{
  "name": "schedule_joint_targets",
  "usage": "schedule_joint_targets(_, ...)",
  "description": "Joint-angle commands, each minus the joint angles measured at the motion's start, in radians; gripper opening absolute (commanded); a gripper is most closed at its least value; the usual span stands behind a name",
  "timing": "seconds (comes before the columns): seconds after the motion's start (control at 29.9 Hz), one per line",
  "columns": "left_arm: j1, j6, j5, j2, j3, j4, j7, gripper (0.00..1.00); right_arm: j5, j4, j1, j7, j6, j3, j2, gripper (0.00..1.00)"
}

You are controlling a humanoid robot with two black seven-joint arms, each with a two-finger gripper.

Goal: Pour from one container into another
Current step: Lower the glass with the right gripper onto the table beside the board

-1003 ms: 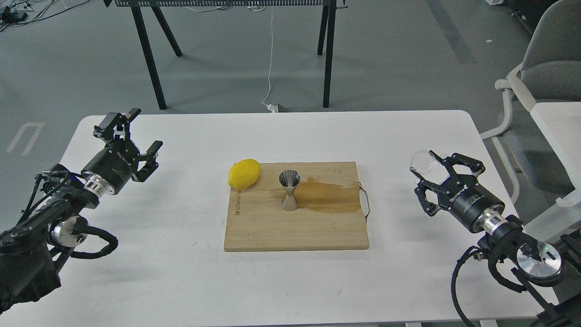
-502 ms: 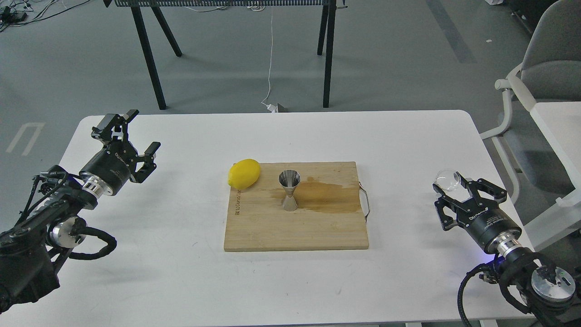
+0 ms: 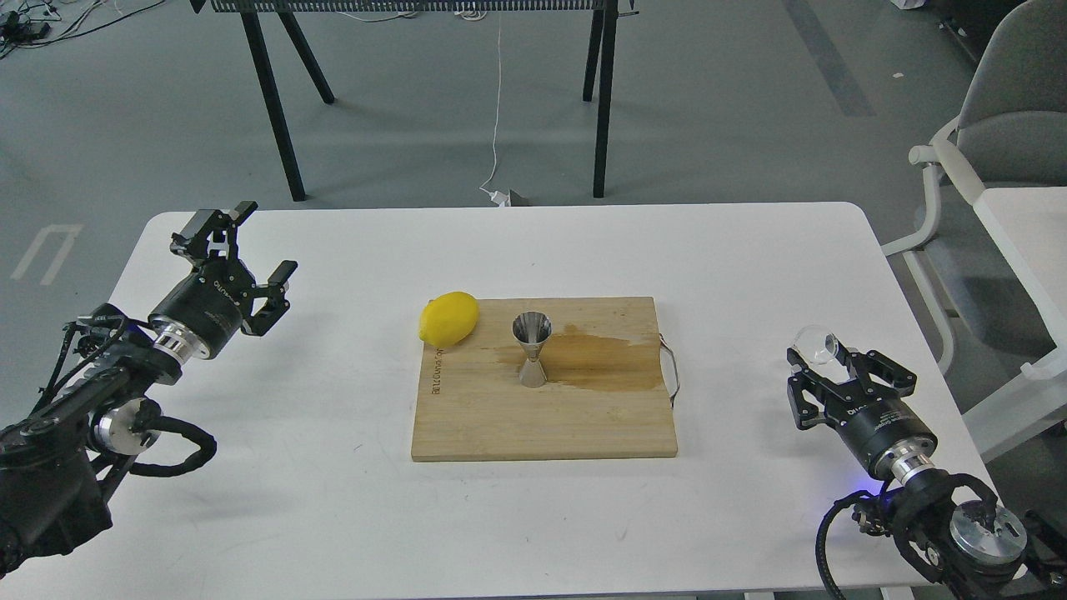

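The steel jigger stands upright on the wooden cutting board at mid-table. Far off to its right, near the table's right edge, my right gripper is low over the table and shut on the clear glass cup. The cup sits at the fingertips, tilted. I cannot tell whether anything is in it. My left gripper hovers open and holds nothing above the table's left side, well away from the board.
A yellow lemon rests on the board's back left corner. A brown wet stain spreads over the board right of the jigger. A grey chair and a white side surface stand beyond the table's right edge.
My right arm has drawn back and down toward the table's near right, carrying the glass cup farther from the jigger. The left gripper has barely shifted.
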Motion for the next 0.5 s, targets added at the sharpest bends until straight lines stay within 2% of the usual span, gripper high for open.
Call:
schedule_joint_targets(0.0,0.000,0.000,0.000,0.001,0.000,0.000,0.000,0.99,0.016,-0.018,0.000,0.000,-0.001,0.000,0.005,0.41)
schedule_joint_targets(0.47,0.000,0.000,0.000,0.000,0.000,0.000,0.000,0.99,0.021,-0.035,0.006,0.000,-0.022,-0.006,0.007,0.47)
